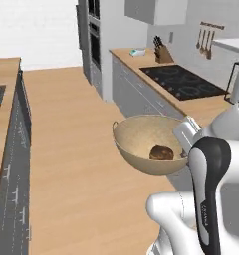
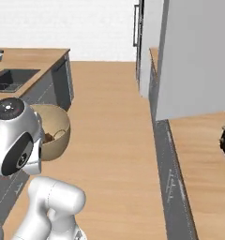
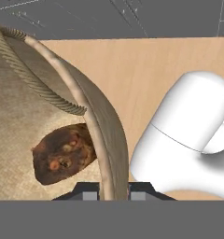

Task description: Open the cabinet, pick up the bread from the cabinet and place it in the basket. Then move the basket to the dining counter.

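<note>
Above the wooden floor (image 1: pixel 66 164), between the two runs of bench, the basket (image 1: pixel 141 137) hung in the air, carried by its near rim. Hand view: the gripper (image 3: pixel 114 193) sat astride that rim, one dark fingertip inside the wall and one outside, jaws clamped on the basket wall with the rim rising straight up between them. A rope handle (image 3: pixel 34 74) curved along the upper edge.

The bread (image 1: pixel 162 153) lay inside the basket on the speckled lining, close to the gripped side, just beside the inner fingertip in the hand view (image 3: pixel 62 156).

Arm pose, left base view: it rose from the lower right, the dark-sided link upright in the foreground, the wrist reaching forward and left to the basket's right rim. Right base view: a round joint cap stood at the left, hiding the near part of the basket (image 2: pixel 56 129), which showed behind it.

The dining counter (image 2: pixel 25 61) with its dark sink (image 2: pixel 11 78) lay to the left, past the basket. The bench with the black hob (image 1: pixel 183 82) and knife block (image 1: pixel 163 52) ran along the right.
</note>
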Controlling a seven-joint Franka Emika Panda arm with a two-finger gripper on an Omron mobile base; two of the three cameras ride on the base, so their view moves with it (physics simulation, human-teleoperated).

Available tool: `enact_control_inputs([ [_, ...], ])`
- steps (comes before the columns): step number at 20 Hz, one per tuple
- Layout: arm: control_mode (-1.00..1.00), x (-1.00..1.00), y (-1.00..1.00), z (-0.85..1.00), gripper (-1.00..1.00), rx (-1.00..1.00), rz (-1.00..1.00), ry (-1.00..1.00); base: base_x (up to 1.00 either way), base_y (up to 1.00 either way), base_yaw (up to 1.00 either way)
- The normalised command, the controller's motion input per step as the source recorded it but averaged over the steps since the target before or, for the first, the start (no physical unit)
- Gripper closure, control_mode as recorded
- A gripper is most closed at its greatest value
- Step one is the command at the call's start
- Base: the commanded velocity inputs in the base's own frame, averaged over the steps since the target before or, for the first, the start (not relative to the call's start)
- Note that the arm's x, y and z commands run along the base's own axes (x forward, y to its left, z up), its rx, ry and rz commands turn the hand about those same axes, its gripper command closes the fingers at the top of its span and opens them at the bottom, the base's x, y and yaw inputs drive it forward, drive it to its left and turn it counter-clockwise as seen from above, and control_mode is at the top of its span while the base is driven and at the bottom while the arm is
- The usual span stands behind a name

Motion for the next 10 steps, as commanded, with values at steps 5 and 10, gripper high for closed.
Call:
enact_control_inputs([
  [5,1.0,0.0,0.0,0.0,1.0,0.0,0.0,0.0,0.0,0.0,1.0],
  [10,1.0,0.0,0.0,0.0,1.0,0.0,0.0,0.0,0.08,0.0,1.0],
])
